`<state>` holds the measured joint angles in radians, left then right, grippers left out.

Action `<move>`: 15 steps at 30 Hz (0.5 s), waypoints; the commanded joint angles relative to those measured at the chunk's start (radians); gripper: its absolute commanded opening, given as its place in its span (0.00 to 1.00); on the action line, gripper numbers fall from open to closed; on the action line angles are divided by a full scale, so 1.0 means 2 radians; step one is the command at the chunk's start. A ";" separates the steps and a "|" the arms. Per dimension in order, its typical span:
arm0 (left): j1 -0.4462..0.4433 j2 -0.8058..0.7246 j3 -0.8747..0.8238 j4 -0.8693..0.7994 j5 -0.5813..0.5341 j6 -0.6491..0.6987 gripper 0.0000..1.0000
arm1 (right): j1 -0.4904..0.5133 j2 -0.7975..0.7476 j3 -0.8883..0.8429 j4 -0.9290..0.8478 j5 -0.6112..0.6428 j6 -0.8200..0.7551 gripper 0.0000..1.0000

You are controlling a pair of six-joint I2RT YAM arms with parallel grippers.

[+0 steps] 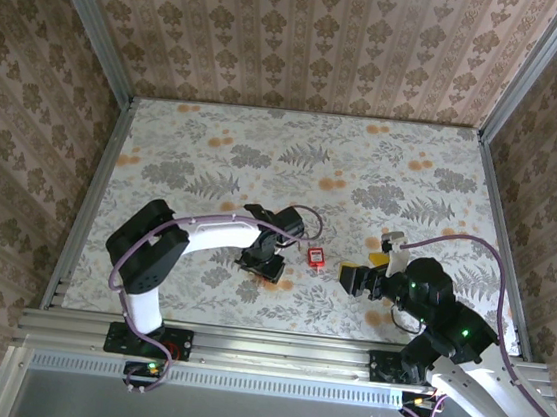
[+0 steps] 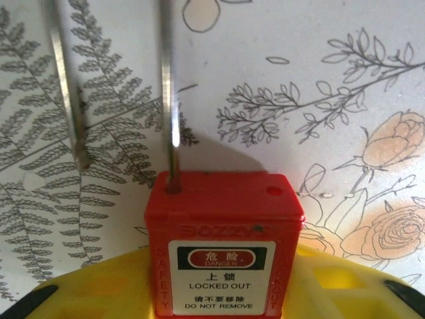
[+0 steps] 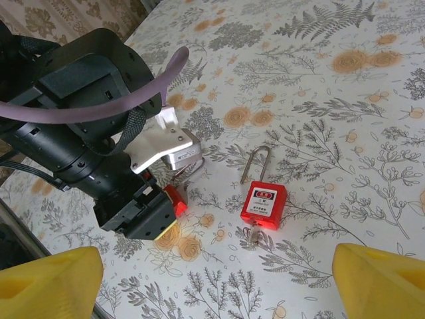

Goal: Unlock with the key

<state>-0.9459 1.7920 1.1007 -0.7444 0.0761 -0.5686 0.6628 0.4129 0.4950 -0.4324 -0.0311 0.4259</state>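
A red padlock (image 3: 263, 204) lies flat on the flowered table (image 3: 345, 133) with its shackle swung open and a small silver key (image 3: 251, 234) sticking out of its bottom; it is also in the top view (image 1: 315, 257). A second red padlock (image 2: 224, 246), labelled LOCKED OUT, sits between my left gripper's yellow fingers (image 2: 332, 286). Its shackle (image 2: 167, 100) is swung open, one leg out of its hole. My left gripper (image 3: 159, 212) is down at the table, left of the lying padlock. My right gripper (image 3: 212, 292) hovers open, facing the lying padlock from the right.
The left arm's black body (image 3: 80, 119) and purple cable (image 1: 303, 216) stand just left of the lying padlock. Patterned walls (image 1: 309, 31) close in the table on three sides. A metal rail (image 1: 263, 348) runs along the near edge.
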 commanded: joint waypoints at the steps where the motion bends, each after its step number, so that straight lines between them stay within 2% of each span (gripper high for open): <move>1: 0.009 -0.004 -0.023 0.083 0.020 -0.045 0.40 | -0.001 -0.008 0.009 0.009 -0.002 -0.003 0.90; 3: 0.015 -0.015 -0.038 0.114 0.027 -0.067 0.36 | 0.000 -0.011 0.009 0.008 -0.003 -0.003 0.90; 9: 0.028 -0.026 -0.048 0.150 0.029 -0.105 0.36 | 0.000 -0.027 0.001 0.007 -0.001 -0.004 0.91; 15: 0.034 -0.008 -0.026 0.153 0.034 -0.116 0.41 | 0.000 -0.035 -0.006 0.004 0.001 0.000 0.91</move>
<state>-0.8906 1.7264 1.0191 -0.6323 0.1436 -0.7715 0.6628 0.3592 0.4950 -0.4274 -0.0311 0.4232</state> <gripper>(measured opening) 0.407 0.907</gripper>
